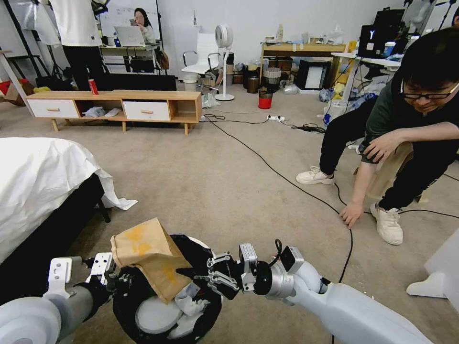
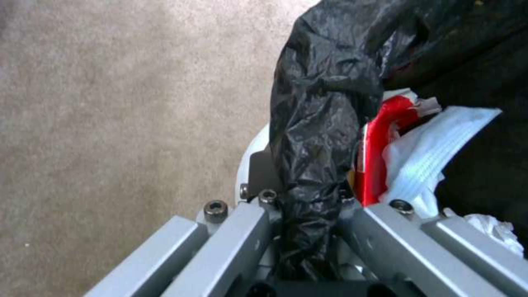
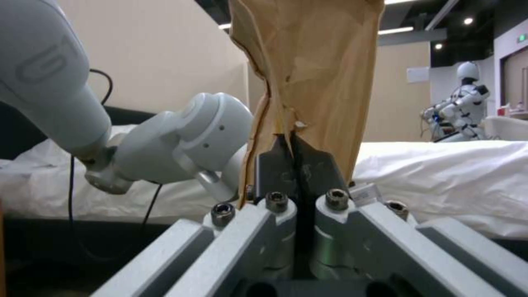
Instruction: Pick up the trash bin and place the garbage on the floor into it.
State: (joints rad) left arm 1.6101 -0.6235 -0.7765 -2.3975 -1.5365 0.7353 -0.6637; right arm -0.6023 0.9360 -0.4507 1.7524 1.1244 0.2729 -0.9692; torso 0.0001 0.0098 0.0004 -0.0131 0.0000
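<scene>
Right gripper point(image 3: 294, 154) pinches brown paper bag point(image 1: 148, 255): light, floppy | left gripper point(image 2: 305, 206) clamps trash bin point(image 1: 143, 296) rim; you keep edge grips.

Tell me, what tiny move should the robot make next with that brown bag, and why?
Probably open the right gripper and let go. Its fingers pinch the brown paper bag, which already lies over the mouth of the trash bin, above the white tissues inside. The left gripper clamps the bin's black-lined rim, so the bag should drop in.
</scene>
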